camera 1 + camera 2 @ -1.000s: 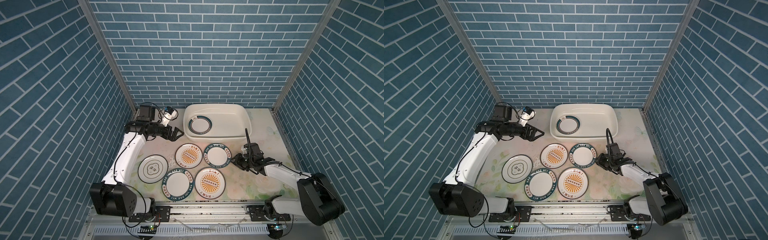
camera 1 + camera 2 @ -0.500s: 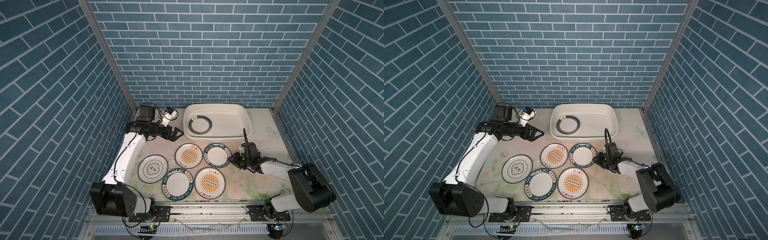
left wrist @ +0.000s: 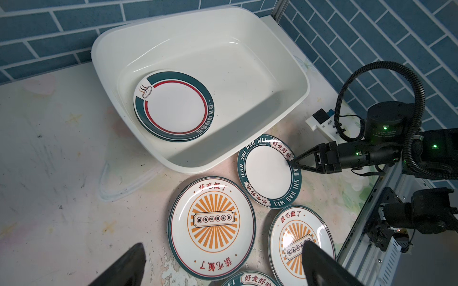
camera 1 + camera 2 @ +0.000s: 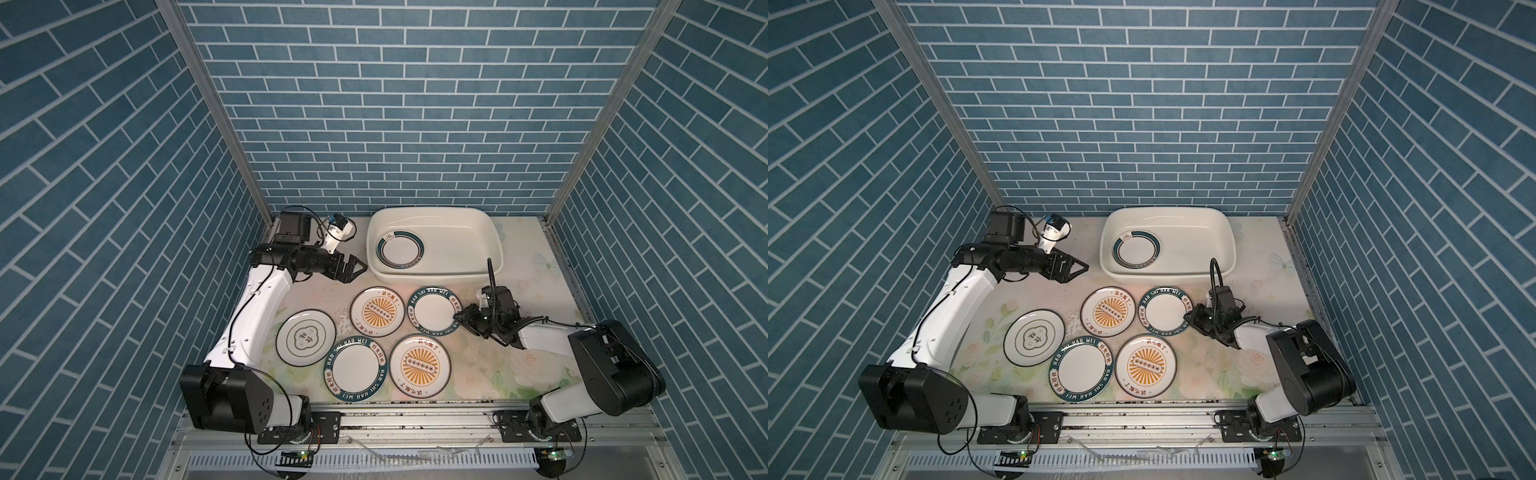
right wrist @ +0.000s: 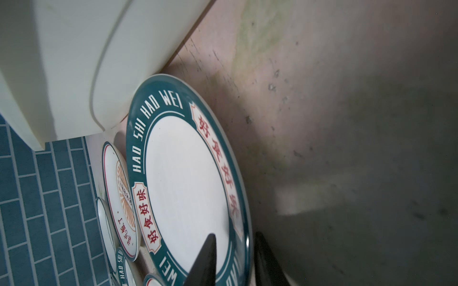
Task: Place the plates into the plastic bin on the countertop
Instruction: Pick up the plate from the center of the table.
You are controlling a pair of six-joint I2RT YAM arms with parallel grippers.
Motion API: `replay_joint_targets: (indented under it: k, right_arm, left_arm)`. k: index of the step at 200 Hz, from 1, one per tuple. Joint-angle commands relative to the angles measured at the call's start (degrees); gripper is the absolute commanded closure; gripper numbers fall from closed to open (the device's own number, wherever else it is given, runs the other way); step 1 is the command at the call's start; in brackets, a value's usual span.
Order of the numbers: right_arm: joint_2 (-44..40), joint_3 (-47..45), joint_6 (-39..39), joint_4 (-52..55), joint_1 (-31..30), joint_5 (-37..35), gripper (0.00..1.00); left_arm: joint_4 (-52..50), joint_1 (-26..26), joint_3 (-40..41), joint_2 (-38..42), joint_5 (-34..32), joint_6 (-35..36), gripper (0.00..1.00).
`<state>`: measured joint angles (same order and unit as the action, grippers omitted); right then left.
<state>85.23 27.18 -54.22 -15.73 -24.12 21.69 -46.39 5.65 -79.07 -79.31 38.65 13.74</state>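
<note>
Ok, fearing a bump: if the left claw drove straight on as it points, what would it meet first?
Most likely the plastic bin, at its near corner ahead of the left claw; height is unclear, so it might clear the rim.

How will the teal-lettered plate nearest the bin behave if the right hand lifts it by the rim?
The teal-lettered plate looks rigid and glossy, so probably it keeps its shape but may slip in the right hand. Held at one edge only, it will likely tilt downward. It seems breakable if dropped on the countertop.
</note>
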Motion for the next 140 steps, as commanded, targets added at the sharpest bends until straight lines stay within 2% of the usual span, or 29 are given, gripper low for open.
replay_joint_targets:
  k: [1, 140]
  right_arm:
    - [1.2, -1.4, -1.8, 0.9, -0.3, -1.0, 0.73]
    - [-0.3, -3.2, -4.0, -0.8, -0.2, -1.4, 0.85]
  left_arm:
    - [0.6, -0.1, 0.7, 0.7, 0.4, -0.1, 0.00]
    - [0.2, -0.1, 0.2, 0.7, 0.7, -0.4, 0.00]
